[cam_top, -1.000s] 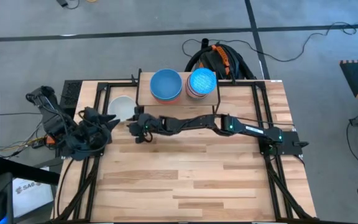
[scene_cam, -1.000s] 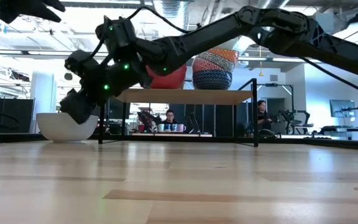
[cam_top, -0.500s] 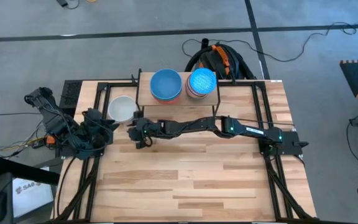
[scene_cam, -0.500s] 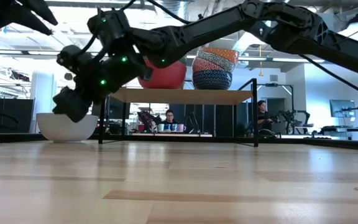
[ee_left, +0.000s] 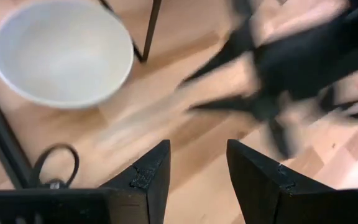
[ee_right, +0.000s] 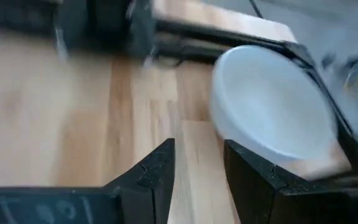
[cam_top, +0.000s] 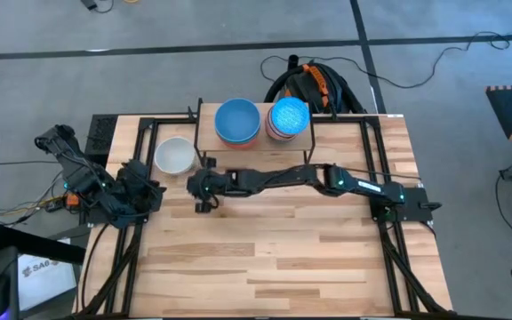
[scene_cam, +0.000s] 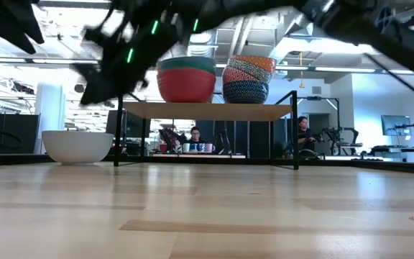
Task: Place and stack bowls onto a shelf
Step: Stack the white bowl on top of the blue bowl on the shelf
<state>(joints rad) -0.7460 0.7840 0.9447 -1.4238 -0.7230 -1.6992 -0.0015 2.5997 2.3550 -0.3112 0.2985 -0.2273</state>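
Note:
A white bowl point(cam_top: 174, 156) stands on its base on the table, left of the shelf point(cam_top: 254, 140); it also shows in the low view point(scene_cam: 77, 146). On the shelf point(scene_cam: 207, 110) rest a red-and-green stack of bowls point(scene_cam: 186, 79) and a patterned stack point(scene_cam: 247, 79); from above, their top bowls are blue point(cam_top: 237, 120) and blue-and-white point(cam_top: 289, 117). My right gripper point(ee_right: 199, 168) hangs open above the table, near the white bowl point(ee_right: 272, 106), with nothing between its fingers. At the table's left edge my left gripper point(ee_left: 197, 165) is open and faces the white bowl point(ee_left: 64, 53).
Black frame rails point(cam_top: 140, 142) run along the table's left and right sides. My right arm point(cam_top: 283, 178) stretches across the table in front of the shelf. A backpack point(cam_top: 314, 84) lies on the floor behind the table. Bare wood point(cam_top: 265, 258) fills the near half.
My right gripper has moved away from the white bowl's rim and rolled at the wrist; the bowl stays put on the table and now shows whole from above. My left gripper has turned at its wrist by the table's left edge.

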